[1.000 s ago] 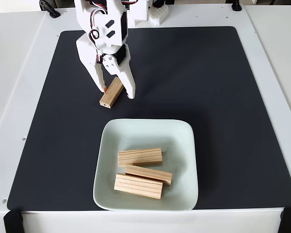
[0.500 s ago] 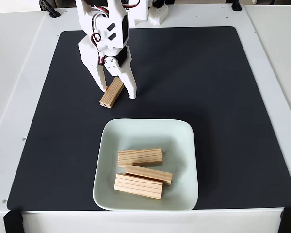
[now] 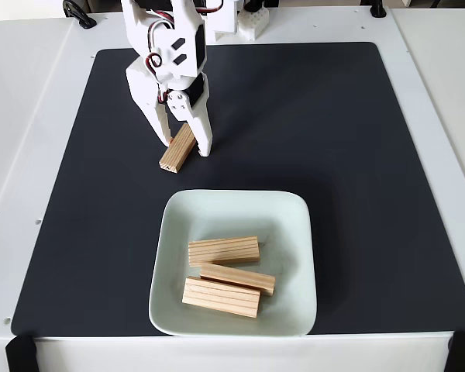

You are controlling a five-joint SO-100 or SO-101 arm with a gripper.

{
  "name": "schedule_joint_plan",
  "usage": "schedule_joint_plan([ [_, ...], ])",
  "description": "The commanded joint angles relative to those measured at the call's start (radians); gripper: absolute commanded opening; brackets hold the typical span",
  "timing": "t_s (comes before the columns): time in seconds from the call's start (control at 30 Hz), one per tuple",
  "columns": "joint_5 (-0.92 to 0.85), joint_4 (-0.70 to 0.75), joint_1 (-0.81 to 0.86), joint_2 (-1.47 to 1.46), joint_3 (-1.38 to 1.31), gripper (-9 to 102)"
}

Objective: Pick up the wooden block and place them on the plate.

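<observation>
Straddling the light-tan wooden block (image 3: 177, 149) on the black mat (image 3: 333, 155) just above the pale mint-green square plate (image 3: 294, 225), we see the white two-finger gripper (image 3: 187, 147) narrowly parted, fingers on either side of it, three more blocks (image 3: 225, 275) lying inside the plate.

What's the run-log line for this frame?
phase: grasp | gripper: straddling fourth wooden block on mat | plate: three blocks | left: lift, place
</observation>
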Motion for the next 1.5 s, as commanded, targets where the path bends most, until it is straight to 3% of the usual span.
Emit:
schedule_joint_plan([
  [0.0, -0.005, -0.008, 0.009, -0.002, 0.015, 4],
  [0.07, -0.003, -0.008, 0.009, -0.003, 0.018, -1],
  [0.5, 0.031, 0.003, -0.029, 0.143, 0.029, 0],
  [0.63, 0.222, 0.003, -0.087, 0.259, 0.020, 0],
  [0.87, 0.710, -0.043, -0.227, 0.333, -0.054, 0],
  [1.0, 0.884, -0.170, -0.276, 0.262, -0.074, -1],
  [1.17, 1.195, -0.431, -0.281, 0.164, -0.095, -1],
  [1.47, 1.338, -0.483, -0.282, -0.130, -0.359, -1],
])
